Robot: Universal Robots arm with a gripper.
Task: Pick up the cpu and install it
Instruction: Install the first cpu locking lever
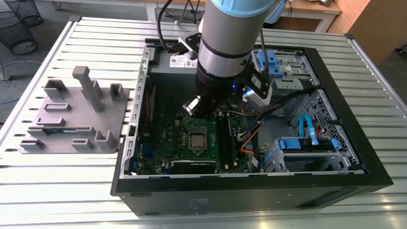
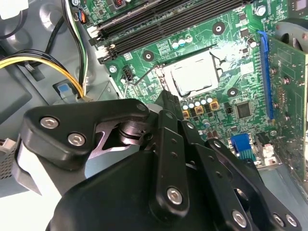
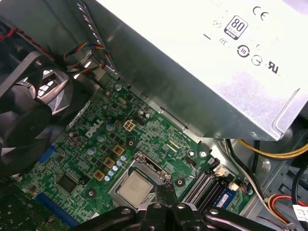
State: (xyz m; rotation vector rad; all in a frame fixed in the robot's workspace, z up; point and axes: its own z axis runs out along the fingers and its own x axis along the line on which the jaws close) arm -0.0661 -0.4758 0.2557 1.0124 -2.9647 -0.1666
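My black pincer [image 2: 166, 96] looks clenched on nothing. The small square silver-topped cpu [image 2: 195, 72] lies flat in its socket on the green motherboard [image 2: 231, 41], just beyond the pincer's tips and below them.

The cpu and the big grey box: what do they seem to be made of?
The cpu: seemingly metal on top, silver-grey, with a soft sheen. The big grey box: probably sheet metal, matte grey, judging by its thin folded edges and light glare.
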